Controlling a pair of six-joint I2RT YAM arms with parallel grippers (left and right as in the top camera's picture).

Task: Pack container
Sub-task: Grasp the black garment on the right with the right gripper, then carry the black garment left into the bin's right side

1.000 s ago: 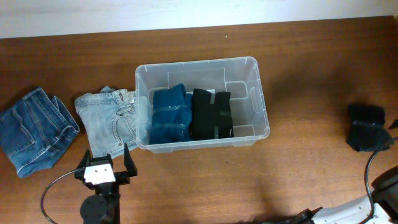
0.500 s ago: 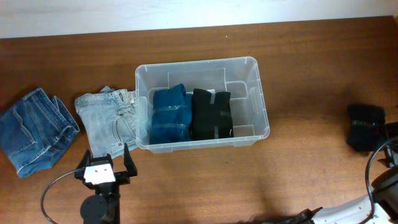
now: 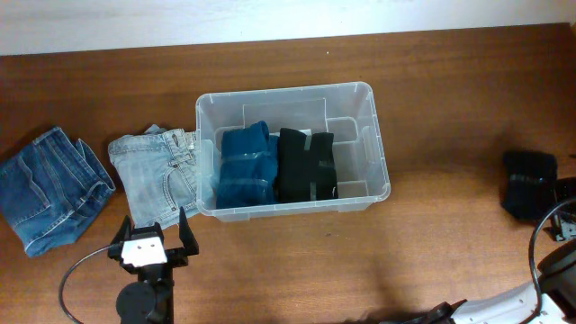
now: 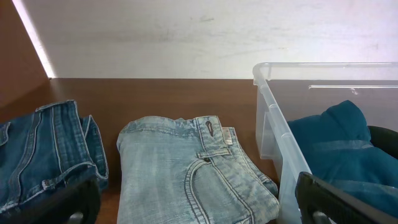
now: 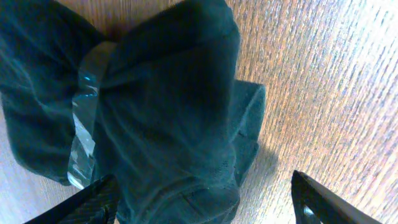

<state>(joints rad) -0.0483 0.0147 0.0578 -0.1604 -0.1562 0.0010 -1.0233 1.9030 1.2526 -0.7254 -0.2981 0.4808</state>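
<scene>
The clear container (image 3: 286, 93) stands mid-table and holds a folded blue garment (image 3: 246, 166) and a black garment (image 3: 305, 165) side by side. Folded light-blue jeans (image 3: 158, 175) lie just left of it, and darker blue jeans (image 3: 49, 191) lie further left. My left gripper (image 3: 153, 236) is open and empty in front of the light jeans (image 4: 186, 168), with the container wall (image 4: 277, 134) to its right. A dark taped bundle (image 3: 528, 184) lies at the far right. My right gripper (image 5: 205, 202) is open just in front of the bundle (image 5: 155, 106), not holding it.
The darker jeans (image 4: 43, 155) lie left of the light pair in the left wrist view. A white wall runs along the table's far edge. The right arm's cable (image 3: 543, 232) loops near the front right corner.
My right gripper has moved down to the dark bundle on the table. The left arm has not moved.
</scene>
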